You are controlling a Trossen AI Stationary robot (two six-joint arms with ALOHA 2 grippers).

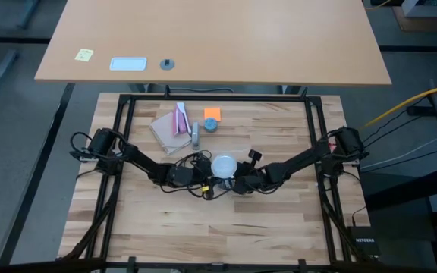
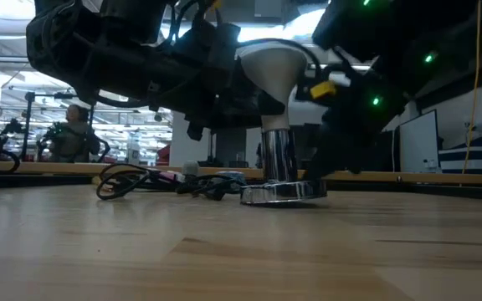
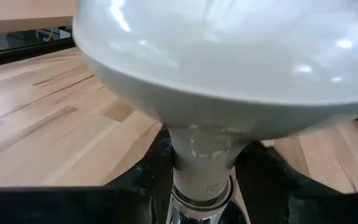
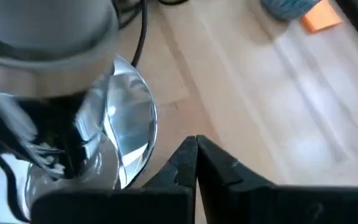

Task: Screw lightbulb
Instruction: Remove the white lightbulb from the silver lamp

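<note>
Bulb (image 1: 224, 166) stands upright at counter (image 1: 203, 227) centre, base down in the chrome socket (image 2: 282, 191), so threads can engage. Left gripper (image 3: 201, 186) sits at the bulb's 9 o'clock, fingers clenched on its neck, probably to turn it. Right gripper (image 4: 196, 163) at 3 o'clock, fingers closed, empty. Bulb: frosted white dome, pale grey neck.

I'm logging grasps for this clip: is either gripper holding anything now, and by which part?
The left gripper holds the lightbulb by its pale neck, just above the socket. The right gripper is shut, holding nothing.
</note>
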